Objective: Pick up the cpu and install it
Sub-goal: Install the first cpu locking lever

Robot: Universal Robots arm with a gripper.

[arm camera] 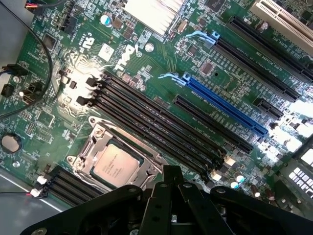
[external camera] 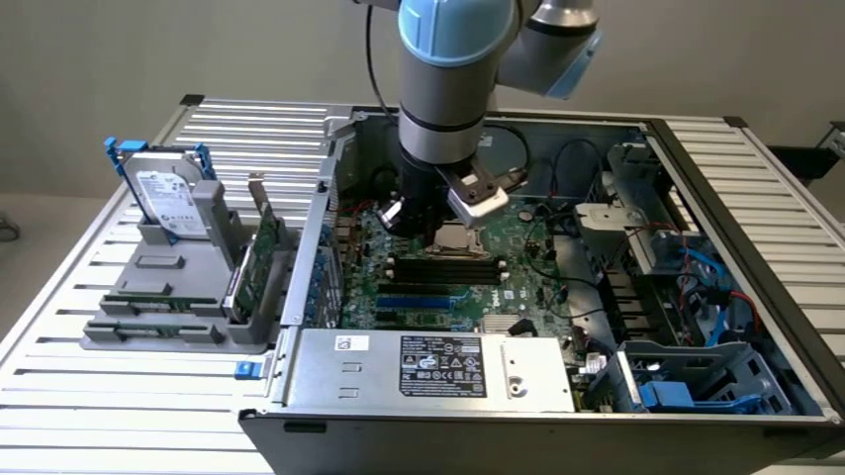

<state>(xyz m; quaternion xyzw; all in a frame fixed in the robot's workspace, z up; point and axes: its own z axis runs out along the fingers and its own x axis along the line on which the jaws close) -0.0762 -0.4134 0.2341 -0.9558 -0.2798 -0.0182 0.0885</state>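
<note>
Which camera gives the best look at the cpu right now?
The wrist view: the cpu lies flat in its socket frame on the green board, its grey top in plain sight. In the exterior view the cpu is a small pale patch just below the gripper.

Dull silver-grey cpu [arm camera: 114,165], green motherboard [arm camera: 161,78]

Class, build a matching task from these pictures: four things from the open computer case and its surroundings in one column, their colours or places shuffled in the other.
Things:
1. small square silver-grey cpu
2. long expansion slot
3. upright silver hard drive
4. black robot gripper

Descriptions:
A. blue
B. standing in the grey rack outside the case
C. seated in the motherboard socket
D. shut, above the motherboard

Pairs: 1-C, 2-A, 3-B, 4-D
</note>
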